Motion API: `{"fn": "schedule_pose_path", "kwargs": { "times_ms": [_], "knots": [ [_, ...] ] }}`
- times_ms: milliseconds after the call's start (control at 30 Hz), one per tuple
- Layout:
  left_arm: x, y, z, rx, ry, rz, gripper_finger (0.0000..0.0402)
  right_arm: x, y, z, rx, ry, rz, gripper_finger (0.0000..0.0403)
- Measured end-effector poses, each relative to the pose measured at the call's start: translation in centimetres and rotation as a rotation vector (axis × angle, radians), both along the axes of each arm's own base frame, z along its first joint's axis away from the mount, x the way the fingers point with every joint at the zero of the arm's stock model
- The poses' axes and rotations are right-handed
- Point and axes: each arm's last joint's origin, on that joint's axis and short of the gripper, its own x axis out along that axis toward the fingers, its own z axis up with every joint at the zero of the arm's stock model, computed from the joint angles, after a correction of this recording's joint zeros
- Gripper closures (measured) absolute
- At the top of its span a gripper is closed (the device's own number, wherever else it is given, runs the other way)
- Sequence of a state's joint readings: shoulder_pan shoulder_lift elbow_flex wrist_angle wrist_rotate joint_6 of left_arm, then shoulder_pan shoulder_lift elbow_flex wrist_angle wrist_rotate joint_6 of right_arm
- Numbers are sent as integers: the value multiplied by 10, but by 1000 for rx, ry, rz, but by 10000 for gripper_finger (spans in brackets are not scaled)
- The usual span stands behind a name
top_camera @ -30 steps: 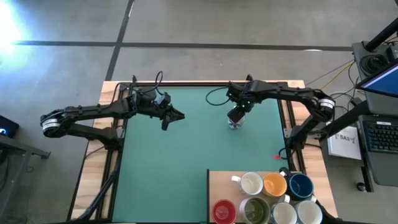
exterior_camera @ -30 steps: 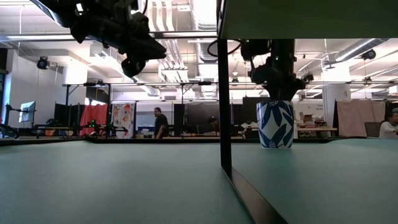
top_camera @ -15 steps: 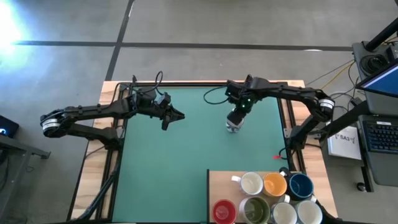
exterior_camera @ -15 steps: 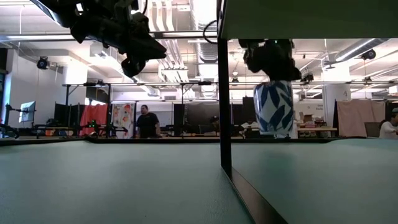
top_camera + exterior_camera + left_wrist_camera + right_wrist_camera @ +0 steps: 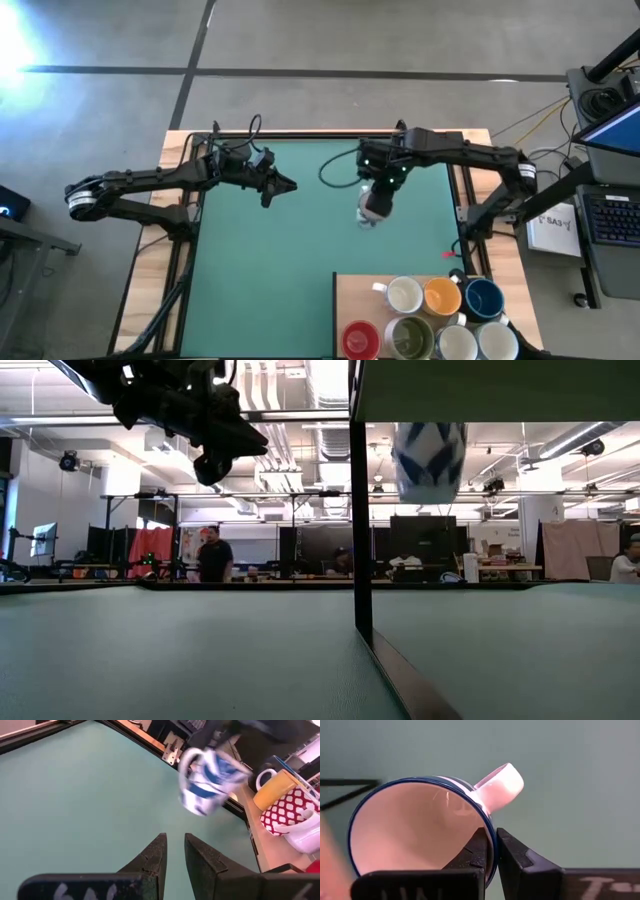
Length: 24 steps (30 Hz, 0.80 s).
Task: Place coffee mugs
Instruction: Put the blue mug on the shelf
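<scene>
R gripper (image 5: 374,214), jaws clamped on blue-patterned mug (image 5: 372,211) rim, holds it above bench centre; L gripper (image 5: 283,186) idle, jaws nearly together; seven mugs (image 5: 440,320) remain on board at near-right corner.

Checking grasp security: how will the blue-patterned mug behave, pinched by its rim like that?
The mug looks rigid and glazed, so likely slippery. The right gripper pinches only one wall, so it may swing or tilt. Lifted off the mat, it could break if dropped.

I am holding a mug (image 5: 371,212) above the mat's (image 5: 270,260) middle in my right gripper (image 5: 375,203); more mugs (image 5: 440,318) are sitting at its near right corner.
</scene>
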<state>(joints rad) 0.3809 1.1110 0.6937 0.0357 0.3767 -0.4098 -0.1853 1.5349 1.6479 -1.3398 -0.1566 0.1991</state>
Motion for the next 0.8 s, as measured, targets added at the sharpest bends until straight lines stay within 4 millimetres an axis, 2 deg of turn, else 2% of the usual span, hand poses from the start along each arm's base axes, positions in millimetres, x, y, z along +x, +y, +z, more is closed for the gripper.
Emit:
{"fn": "schedule_pose_path", "kwargs": {
  "times_ms": [267, 600, 800],
  "knots": [
    [0, 0, 0, -42, 2, 15, 352, 9, 54, 19, 86, -56, -19, 389],
    [-2, -1, -6, -94, 60, 21, 352, 10, 101, 17, 172, -3, -249, 390],
    [-2, -1, -6, -75, 60, 13, 352, 10, 126, 12, 187, 23, -292, 390]
  ]
}}
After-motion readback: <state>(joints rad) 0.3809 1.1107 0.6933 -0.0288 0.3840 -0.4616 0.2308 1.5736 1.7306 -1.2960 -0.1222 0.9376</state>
